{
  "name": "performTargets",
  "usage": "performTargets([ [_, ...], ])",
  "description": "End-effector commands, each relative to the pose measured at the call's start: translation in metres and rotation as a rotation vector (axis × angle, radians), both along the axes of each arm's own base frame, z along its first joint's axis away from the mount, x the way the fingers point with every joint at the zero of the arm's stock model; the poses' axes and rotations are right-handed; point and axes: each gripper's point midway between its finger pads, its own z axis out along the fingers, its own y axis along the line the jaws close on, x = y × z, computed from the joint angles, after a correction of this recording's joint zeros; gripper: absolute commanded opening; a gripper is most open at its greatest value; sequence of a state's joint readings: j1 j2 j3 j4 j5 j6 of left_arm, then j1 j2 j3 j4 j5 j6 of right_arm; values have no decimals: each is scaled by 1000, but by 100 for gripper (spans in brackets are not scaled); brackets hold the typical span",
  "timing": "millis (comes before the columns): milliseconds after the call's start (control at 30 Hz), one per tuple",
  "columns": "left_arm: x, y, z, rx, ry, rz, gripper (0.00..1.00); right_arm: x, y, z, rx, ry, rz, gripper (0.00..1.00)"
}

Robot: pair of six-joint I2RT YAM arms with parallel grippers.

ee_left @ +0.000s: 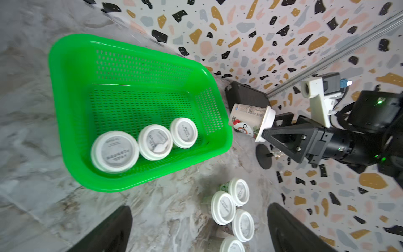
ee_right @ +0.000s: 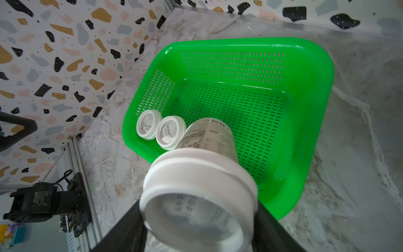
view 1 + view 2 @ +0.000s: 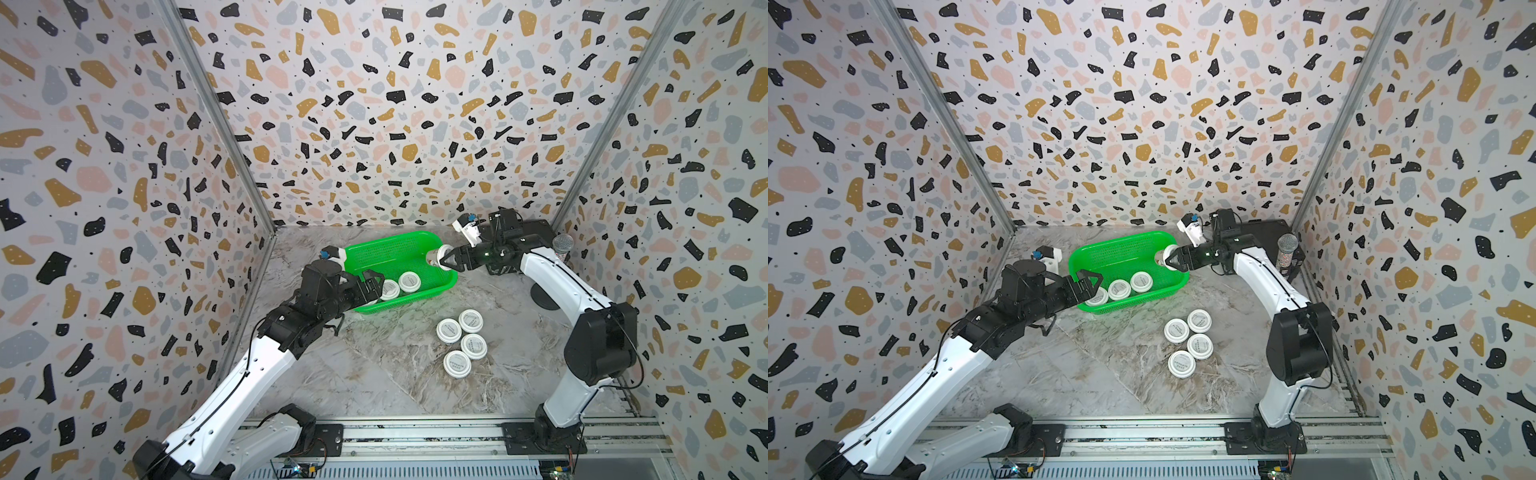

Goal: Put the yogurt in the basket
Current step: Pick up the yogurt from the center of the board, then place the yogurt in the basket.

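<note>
The green basket [image 3: 390, 238] [image 3: 1121, 239] stands at the back of the marble table. Three yogurt cups [image 3: 1119, 289] [image 1: 155, 142] stand in a row along its near wall, white lids up. In the right wrist view, two of them [image 2: 170, 132] show. Several more yogurt cups [image 3: 460, 343] [image 3: 1187, 341] [image 1: 223, 207] cluster on the table to the right front. My right gripper [image 3: 444, 259] [image 2: 198, 218] is shut on another yogurt cup [image 3: 435, 255] [image 1: 248, 122] [image 2: 200, 185], held on its side over the basket's right end. My left gripper [image 3: 1094, 286] [image 1: 199, 229] hangs open and holds nothing, at the basket's near left corner.
A flat black case [image 3: 536, 232] lies in the back right corner. Beside it a microphone with a silver mesh head [image 3: 562, 245] stands on a round black base [image 3: 544, 297]. Patterned walls close in three sides. A metal rail [image 3: 415, 436] runs along the front.
</note>
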State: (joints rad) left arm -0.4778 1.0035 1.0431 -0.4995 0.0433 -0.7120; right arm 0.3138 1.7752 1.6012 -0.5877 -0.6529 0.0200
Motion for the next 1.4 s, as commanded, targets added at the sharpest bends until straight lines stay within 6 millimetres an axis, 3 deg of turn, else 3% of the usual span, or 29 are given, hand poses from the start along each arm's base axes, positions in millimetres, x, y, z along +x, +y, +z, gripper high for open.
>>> performTargets([
  [0, -6, 28, -1, 220, -35, 8, 100, -9, -6, -3, -127, 63, -30, 70],
  [233, -16, 53, -8, 443, -65, -26, 100, 4, -1, -23, -292, 99, -40, 70],
  [433, -20, 62, -17, 542, -89, -55, 100, 17, 5, -45, -409, 120, -37, 70],
  [867, -27, 66, -31, 553, -100, -66, 99, 38, 19, -85, -542, 152, -44, 71],
  [1367, -29, 65, -32, 545, -98, -73, 100, 28, 21, -108, -629, 217, 9, 73],
])
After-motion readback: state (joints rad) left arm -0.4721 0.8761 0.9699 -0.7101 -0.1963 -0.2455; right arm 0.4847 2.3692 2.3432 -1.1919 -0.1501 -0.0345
